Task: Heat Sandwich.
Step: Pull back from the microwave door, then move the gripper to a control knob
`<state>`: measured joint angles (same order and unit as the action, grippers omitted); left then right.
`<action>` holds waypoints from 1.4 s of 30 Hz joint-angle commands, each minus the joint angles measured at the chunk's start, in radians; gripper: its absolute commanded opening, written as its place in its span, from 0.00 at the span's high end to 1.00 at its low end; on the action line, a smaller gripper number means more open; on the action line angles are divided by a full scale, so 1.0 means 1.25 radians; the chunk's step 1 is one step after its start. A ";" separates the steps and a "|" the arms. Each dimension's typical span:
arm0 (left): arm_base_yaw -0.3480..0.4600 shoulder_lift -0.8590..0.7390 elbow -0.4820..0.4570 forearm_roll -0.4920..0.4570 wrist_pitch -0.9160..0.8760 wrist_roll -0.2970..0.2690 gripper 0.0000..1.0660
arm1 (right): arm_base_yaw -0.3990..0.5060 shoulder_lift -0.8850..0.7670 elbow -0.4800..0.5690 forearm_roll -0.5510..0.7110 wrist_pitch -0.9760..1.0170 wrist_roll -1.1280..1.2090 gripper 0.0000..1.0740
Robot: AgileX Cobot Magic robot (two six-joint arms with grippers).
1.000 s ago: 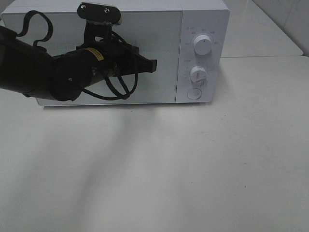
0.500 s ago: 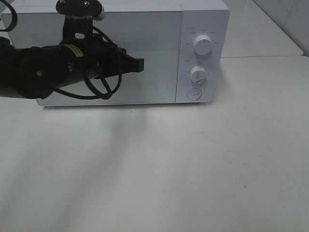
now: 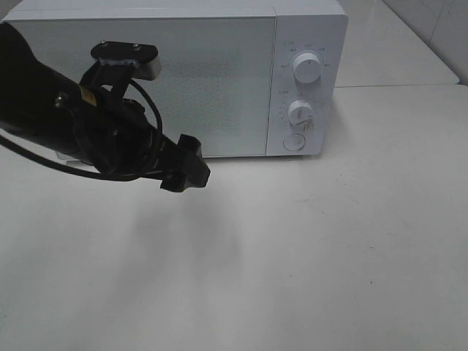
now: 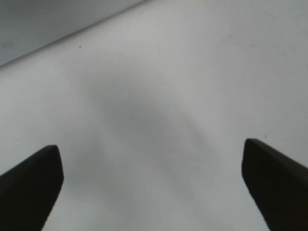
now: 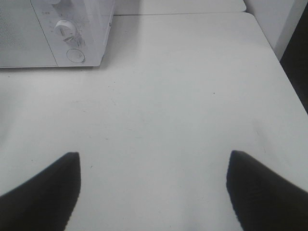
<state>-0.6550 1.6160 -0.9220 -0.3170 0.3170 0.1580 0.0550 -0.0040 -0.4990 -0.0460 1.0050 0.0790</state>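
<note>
The sandwich is out of view. A white microwave (image 3: 146, 80) stands at the back of the table with its door shut. My left gripper (image 3: 184, 165) hangs just in front of the door's lower edge, tilted down toward the table. In the left wrist view the left gripper (image 4: 150, 147) is open, with only bare tabletop between its dark fingers (image 4: 33, 178). My right gripper (image 5: 154, 155) is open too and holds nothing. It sits over the table to the right of the microwave (image 5: 57, 29) and does not show in the exterior view.
The microwave's control panel carries two round knobs, an upper knob (image 3: 307, 67) and a lower knob (image 3: 300, 112), above a round button (image 3: 293, 142). The white table (image 3: 307, 248) spreads in front. A seam to a second table surface (image 3: 395, 51) runs at the back right.
My left arm has swung from level in front of the microwave door to lower and angled down at the table. Its jaws were shut and now stand wide apart.
</note>
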 commanded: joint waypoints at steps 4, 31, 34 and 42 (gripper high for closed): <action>0.002 -0.084 0.001 0.150 0.230 -0.023 0.07 | -0.004 -0.022 0.000 0.000 -0.009 -0.002 0.30; 0.477 -0.366 0.003 0.173 0.674 -0.120 0.07 | -0.004 -0.022 0.000 0.001 -0.009 -0.002 0.30; 0.497 -0.395 0.017 0.173 0.674 -0.120 0.07 | -0.004 -0.022 0.000 0.001 -0.009 -0.002 0.30; 0.517 -0.553 0.140 0.211 0.644 -0.120 0.07 | -0.004 -0.022 0.000 0.001 -0.009 -0.002 0.30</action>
<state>-0.0140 0.9780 -0.7870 -0.0720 1.1480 0.0180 0.0550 -0.0040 -0.4990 -0.0460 1.0050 0.0790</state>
